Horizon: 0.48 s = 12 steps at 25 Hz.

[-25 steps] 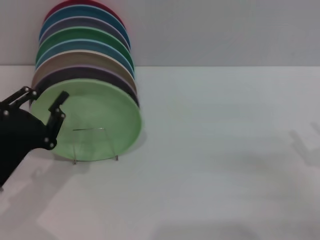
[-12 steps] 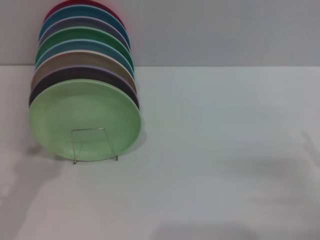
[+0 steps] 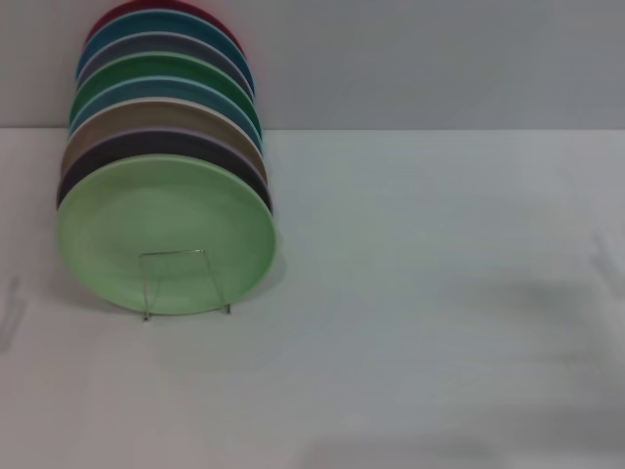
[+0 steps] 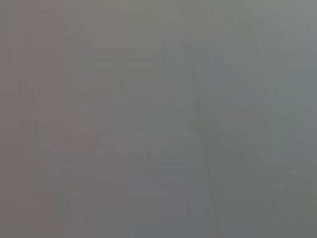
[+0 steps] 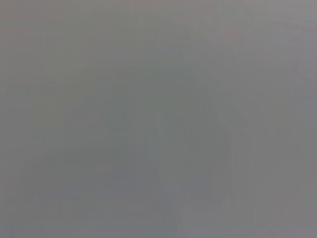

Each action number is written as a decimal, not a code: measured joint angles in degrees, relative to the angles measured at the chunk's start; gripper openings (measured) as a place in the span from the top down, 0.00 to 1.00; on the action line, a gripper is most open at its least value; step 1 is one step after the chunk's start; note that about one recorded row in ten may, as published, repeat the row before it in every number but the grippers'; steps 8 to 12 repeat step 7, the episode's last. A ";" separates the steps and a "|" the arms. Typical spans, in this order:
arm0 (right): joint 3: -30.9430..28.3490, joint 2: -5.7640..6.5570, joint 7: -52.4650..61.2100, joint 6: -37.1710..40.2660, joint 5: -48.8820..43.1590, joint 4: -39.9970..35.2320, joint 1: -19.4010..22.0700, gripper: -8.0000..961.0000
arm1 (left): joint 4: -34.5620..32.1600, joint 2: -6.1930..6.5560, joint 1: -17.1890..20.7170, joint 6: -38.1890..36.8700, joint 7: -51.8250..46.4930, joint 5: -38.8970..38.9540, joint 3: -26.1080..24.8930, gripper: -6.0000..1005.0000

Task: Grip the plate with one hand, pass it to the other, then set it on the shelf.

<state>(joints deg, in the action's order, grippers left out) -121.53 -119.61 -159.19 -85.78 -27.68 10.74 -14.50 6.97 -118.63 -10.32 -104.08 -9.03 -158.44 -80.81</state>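
The pale mint-green plate (image 3: 166,225) stands on edge at the front of a row of plates, leaning in the metal wire shelf (image 3: 186,283) with thin upright bars, at the left of the white table in the head view. Neither gripper shows in the head view. Both wrist views show only plain grey, with no fingers and no objects.
Behind the mint plate stand several more plates on edge: a dark lavender one (image 3: 195,147), a tan one (image 3: 186,115), a darker green one (image 3: 156,70), blue ones and a red one (image 3: 137,12). The white table (image 3: 439,293) stretches to the right. A grey wall is behind.
The left gripper, which was slightly open beside the mint plate's left rim a second ago, has withdrawn out of view. The plate stays in the shelf.
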 joint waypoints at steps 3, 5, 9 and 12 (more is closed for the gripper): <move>-0.90 0.00 -0.07 1.18 0.20 -0.55 -0.65 0.14 | -0.10 -0.03 0.03 1.28 0.70 0.01 0.04 0.23; -3.17 -0.05 -0.24 2.24 0.26 -2.05 -1.80 0.14 | -0.11 -0.05 0.01 3.96 1.07 0.14 -0.65 0.21; -3.80 -0.07 -0.26 2.40 0.28 -2.43 -2.05 0.14 | -0.12 -0.19 -0.01 5.26 1.20 0.41 -1.04 0.21; -3.80 -0.07 -0.26 2.40 0.28 -2.43 -2.05 0.14 | -0.12 -0.19 -0.01 5.26 1.20 0.41 -1.04 0.21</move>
